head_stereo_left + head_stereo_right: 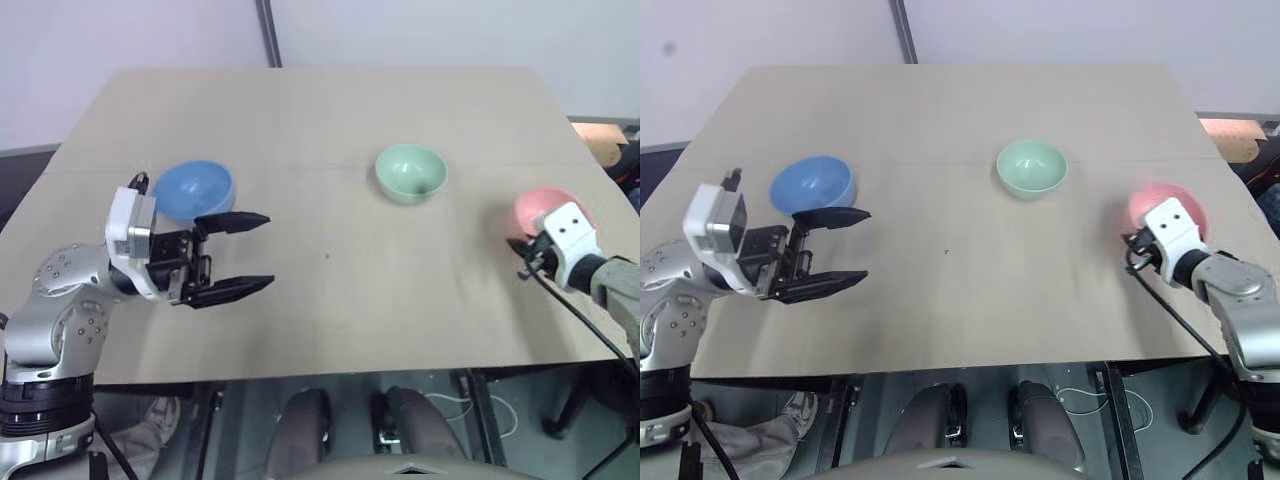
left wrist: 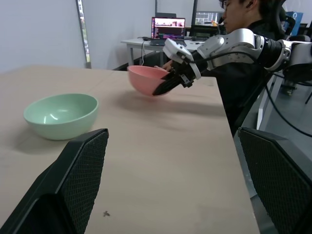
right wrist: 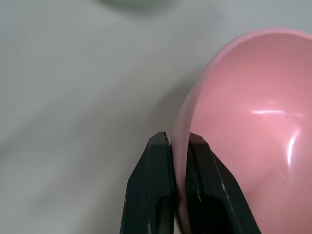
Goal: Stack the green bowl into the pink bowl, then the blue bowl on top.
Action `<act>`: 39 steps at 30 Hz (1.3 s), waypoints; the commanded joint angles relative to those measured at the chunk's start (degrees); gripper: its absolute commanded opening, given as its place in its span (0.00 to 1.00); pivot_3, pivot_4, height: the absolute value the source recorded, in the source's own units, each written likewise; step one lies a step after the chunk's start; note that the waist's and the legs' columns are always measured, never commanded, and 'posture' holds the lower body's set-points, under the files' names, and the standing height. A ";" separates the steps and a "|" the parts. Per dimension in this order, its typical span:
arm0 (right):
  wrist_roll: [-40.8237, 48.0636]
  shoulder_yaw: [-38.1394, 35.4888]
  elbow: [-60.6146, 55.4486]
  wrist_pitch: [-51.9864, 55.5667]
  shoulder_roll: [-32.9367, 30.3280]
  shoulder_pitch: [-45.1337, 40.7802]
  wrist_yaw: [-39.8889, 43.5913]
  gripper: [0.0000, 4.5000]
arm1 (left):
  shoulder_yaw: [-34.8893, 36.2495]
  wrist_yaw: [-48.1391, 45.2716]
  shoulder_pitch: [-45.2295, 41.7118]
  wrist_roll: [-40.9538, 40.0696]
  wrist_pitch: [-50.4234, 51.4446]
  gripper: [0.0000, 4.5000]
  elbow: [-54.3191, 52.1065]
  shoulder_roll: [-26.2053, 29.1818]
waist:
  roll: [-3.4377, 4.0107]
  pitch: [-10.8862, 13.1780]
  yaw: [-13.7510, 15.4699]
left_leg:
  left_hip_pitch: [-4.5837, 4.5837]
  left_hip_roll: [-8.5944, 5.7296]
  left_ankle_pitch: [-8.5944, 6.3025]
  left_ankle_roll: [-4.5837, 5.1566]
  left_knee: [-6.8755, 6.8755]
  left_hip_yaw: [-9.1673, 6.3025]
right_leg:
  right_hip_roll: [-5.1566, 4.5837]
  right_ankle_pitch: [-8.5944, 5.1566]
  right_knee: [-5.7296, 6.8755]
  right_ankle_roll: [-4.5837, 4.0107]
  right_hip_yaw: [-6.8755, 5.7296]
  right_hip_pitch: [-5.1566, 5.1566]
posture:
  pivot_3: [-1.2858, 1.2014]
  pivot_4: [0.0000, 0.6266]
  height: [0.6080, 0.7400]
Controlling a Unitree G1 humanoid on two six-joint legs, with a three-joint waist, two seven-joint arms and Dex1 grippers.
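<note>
Left gripper [image 1: 236, 253] hovers over the table [image 1: 330, 310] near its left edge, fingers spread wide apart, nothing between them, pointing toward the middle. Blue bowl [image 1: 194, 190] sits upright just behind that gripper, close to the left edge, apart from the fingers. Wide bare tabletop runs from the near edge through the centre, one small dark speck [image 1: 326, 256] on it, free room between the left gripper and the right side. Right gripper [image 3: 178, 141] at the right edge is clamped on the pink bowl [image 3: 253, 126], one finger outside the wall and one inside, pinching the rim on the side facing the table centre. In the left wrist view the pink bowl looks tilted and raised a little off the surface near the right edge; not certain it is fully clear. Green bowl [image 1: 411, 171] stands upright past mid-table, right of centre, well apart from both other bowls, open surface all round it. Far edge bare. Beyond the right edge a seated person [image 2: 243, 29] and a desk with an open laptop [image 2: 168, 27]; screen text unreadable. No labels or brands legible on the bowls.
</note>
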 commanded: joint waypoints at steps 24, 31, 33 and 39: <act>6.40 17.33 -1.40 1.52 17.10 -20.21 10.19 0.99 | 3.67 3.20 1.53 1.15 -2.37 1.00 2.11 -1.69 | -0.14 -0.07 0.35 | -0.15 -0.07 -0.03 0.06 0.06 -0.02 | -0.14 0.10 0.03 -0.17 -0.07 -0.10 | 0.52 0.24 1.00; 2.98 9.04 8.95 -4.57 9.35 -31.55 10.16 0.99 | 3.25 4.66 1.31 1.31 -2.63 1.00 1.86 -2.56 | -0.14 -0.07 0.39 | -0.06 -0.08 -0.03 0.07 0.10 -0.02 | -0.16 0.09 0.05 -0.16 -0.08 -0.04 | 0.52 0.24 1.00; -5.41 12.08 18.58 -14.93 5.89 -33.75 10.29 0.99 | 3.06 4.93 1.19 1.45 -2.69 1.00 1.74 -2.86 | -0.15 -0.07 0.38 | -0.01 -0.08 -0.03 0.07 0.10 0.00 | -0.15 0.08 0.06 -0.15 -0.07 -0.01 | 0.52 0.24 1.00; -20.06 19.57 50.27 -43.08 4.18 -40.37 11.73 0.99 | 3.50 5.48 1.57 1.35 -2.56 1.00 1.10 -2.79 | -0.14 -0.07 0.27 | -0.08 -0.11 -0.02 0.07 0.08 0.12 | -0.15 0.13 0.00 -0.25 0.00 -0.08 | 0.52 0.24 1.00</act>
